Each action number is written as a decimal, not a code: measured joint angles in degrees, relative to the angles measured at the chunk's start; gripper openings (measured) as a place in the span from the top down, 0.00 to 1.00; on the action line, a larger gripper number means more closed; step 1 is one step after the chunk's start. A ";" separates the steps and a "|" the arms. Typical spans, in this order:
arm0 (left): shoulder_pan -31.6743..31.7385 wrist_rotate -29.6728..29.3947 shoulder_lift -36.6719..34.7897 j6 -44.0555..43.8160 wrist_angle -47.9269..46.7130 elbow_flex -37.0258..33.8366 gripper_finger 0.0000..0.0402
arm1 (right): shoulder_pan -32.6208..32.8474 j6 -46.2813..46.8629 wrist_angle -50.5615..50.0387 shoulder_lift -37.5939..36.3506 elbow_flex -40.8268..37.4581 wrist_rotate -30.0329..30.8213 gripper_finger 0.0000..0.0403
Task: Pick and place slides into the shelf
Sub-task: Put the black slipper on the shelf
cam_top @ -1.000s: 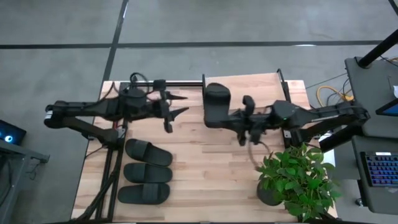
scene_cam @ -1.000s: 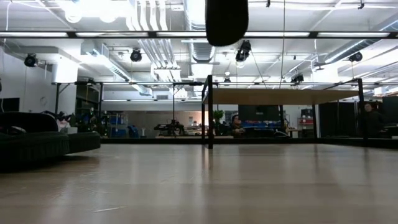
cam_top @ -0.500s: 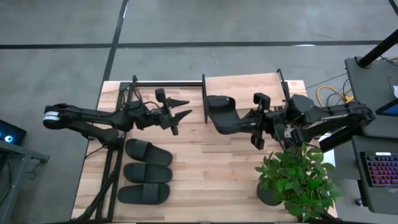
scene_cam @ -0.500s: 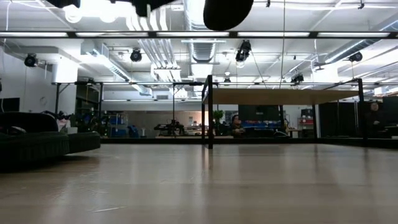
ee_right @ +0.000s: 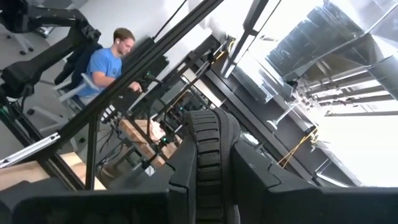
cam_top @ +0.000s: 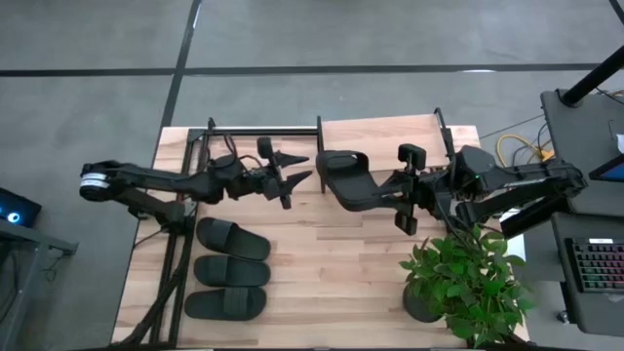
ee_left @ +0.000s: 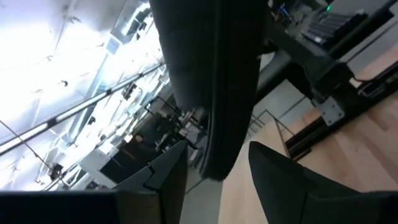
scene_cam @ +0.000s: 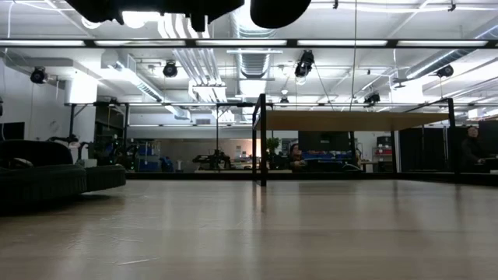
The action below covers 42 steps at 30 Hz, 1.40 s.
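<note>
One black slide point(cam_top: 346, 180) hangs in the air in front of the shelf point(cam_top: 385, 132), a wood plank on thin black frames at the table's far edge. My right gripper point(cam_top: 382, 190) is shut on it. My left gripper point(cam_top: 304, 168) is open and level, with its fingertips just short of the slide's left end point(ee_left: 214, 162). Three more slides point(cam_top: 230, 270) lie flat on their soles in a column at the table's near left. In the low view the held slide point(scene_cam: 280, 9) and the left gripper point(scene_cam: 156, 6) show at the top. My right gripper pinches the slide's right end between its two fingers point(ee_right: 183, 177), and the ribbed sole point(ee_right: 211, 149) runs out ahead between them. The fingers come level from the table's right, along the slide. The slide is lifted clear of the table and turned on its side.
A potted plant point(cam_top: 463, 283) stands at the table's near right corner, close under my right arm. Bare wood lies between the slides and the plant. A desk with a keyboard point(cam_top: 597, 263) is to the right, and a person in a blue shirt point(ee_right: 115, 59) sits beyond the table.
My right gripper has drawn back from the shelf toward the table's right and near side and turned the slide from lying along the shelf's left frame to pointing left. My left gripper has moved right, toward the slide's free end.
</note>
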 joint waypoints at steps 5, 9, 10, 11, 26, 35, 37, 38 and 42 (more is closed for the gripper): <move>1.39 0.07 3.25 -0.11 -0.04 2.33 0.61 | 0.00 0.08 -0.12 -0.02 0.05 0.01 0.85; 1.88 2.00 5.33 -0.58 -0.04 4.21 0.61 | 0.00 0.23 -0.49 0.00 0.05 0.16 0.85; 1.86 2.13 5.72 -0.58 -0.02 4.59 0.61 | 0.00 0.37 -0.55 0.00 0.05 0.17 0.85; 1.85 2.23 6.06 -0.60 0.01 4.95 0.61 | 0.00 0.43 -0.60 0.00 0.05 0.17 0.85; 1.92 2.73 11.39 1.26 -0.61 9.75 0.90 | -0.02 0.85 -2.01 -0.07 0.10 0.61 0.85; 2.31 1.19 8.35 1.65 -3.20 9.47 0.91 | 0.03 3.84 -2.47 -0.27 0.55 3.32 0.83; 2.70 0.21 7.44 1.65 -4.69 9.46 0.91 | 0.04 5.52 -2.59 -0.28 1.11 6.04 0.75; 2.76 0.05 6.93 1.63 -5.25 9.45 0.91 | 0.03 6.48 -2.65 -0.38 1.22 7.58 0.70; 2.92 -1.15 5.29 2.60 -7.84 9.24 0.91 | 0.00 7.56 -3.78 -0.57 2.02 11.06 0.55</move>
